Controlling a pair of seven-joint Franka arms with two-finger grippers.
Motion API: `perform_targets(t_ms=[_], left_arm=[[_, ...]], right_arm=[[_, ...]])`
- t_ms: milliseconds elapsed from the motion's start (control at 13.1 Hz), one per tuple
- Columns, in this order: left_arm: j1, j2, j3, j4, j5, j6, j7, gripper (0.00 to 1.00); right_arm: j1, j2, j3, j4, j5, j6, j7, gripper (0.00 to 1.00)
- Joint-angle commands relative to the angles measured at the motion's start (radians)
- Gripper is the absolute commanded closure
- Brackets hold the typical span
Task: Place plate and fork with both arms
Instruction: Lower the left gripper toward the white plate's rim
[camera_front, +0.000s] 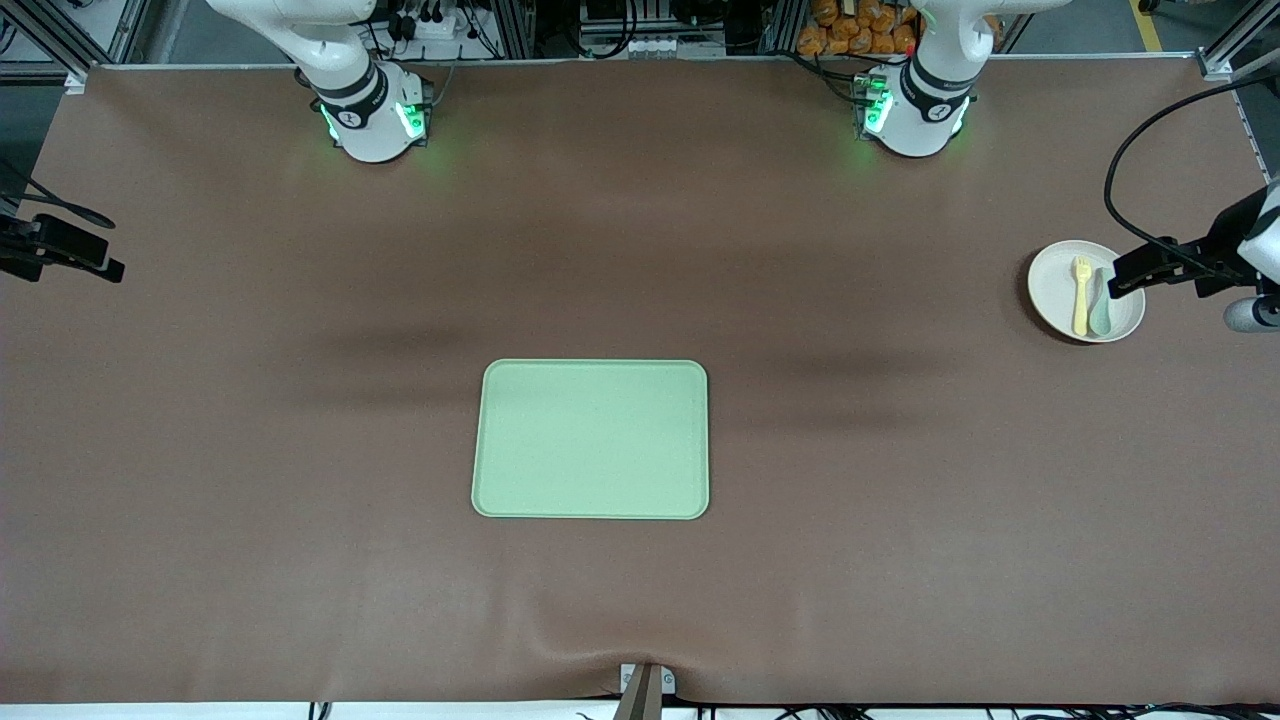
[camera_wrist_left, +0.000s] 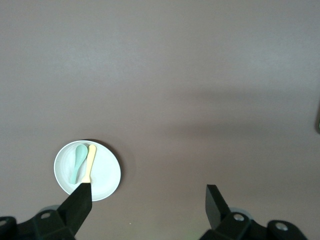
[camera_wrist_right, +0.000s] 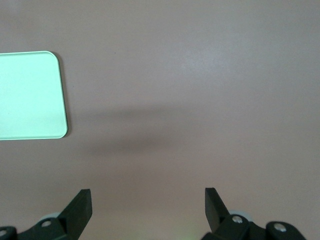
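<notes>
Your left gripper hangs with jaws spread wide and nothing between them; in the left wrist view its fingers rise from the bottom edge. In the front view it sits at the right edge of the frame, up in the air over the rim of the plate.

In the left wrist view the plate lies at lower left, one finger overlapping its edge. On it the fork and a spoon lie side by side, touching or nearly so. In the front view the fork is the yellow one, with the spoon beside it.

Your right gripper is likewise wide open and empty, over bare table. In the front view it shows at the left edge, mid-height. The right wrist view has a tray corner at upper left.

In the front view the tray lies flat at frame center, well apart from the plate.
</notes>
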Motion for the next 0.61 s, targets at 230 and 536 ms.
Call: perform_targets(t_ms=[230, 536], left_arm=[[0.198, 0.097, -0.003, 0.004, -0.121, -0.006, 0.205, 0.0], [0.308, 0.146, -0.003, -0.05, -0.166, -0.002, 0.292, 0.0]], right_arm=[[-0.004, 0.001, 0.006, 0.01, -0.002, -0.001, 0.011, 0.0], [-0.004, 0.001, 0.006, 0.01, -0.002, -0.001, 0.011, 0.0]])
